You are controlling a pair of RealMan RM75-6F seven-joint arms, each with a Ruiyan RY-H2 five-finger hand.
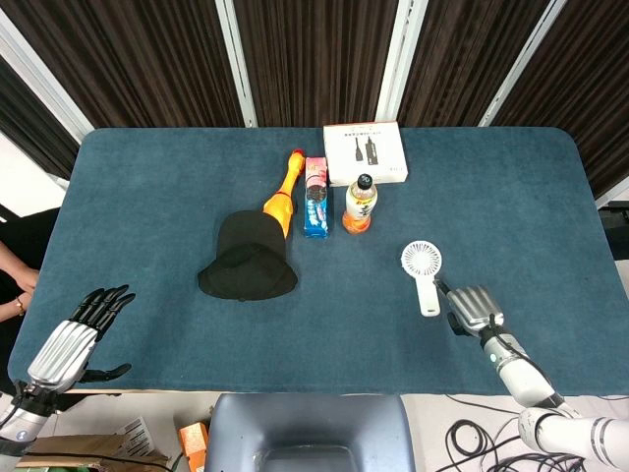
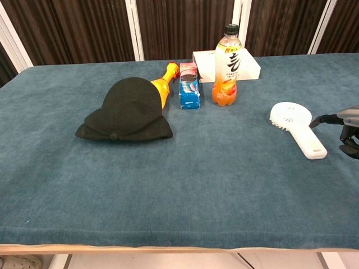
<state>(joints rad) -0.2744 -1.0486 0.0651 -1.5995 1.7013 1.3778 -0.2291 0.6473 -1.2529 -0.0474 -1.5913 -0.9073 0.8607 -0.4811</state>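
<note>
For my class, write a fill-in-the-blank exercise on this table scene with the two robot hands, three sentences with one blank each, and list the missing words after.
1. The right hand is nearest to the handle of the white ____.
2. The black hat lies against the orange rubber ____.
3. The orange drink bottle stands upright in front of the white ____.

Missing words: fan; chicken; box
</note>
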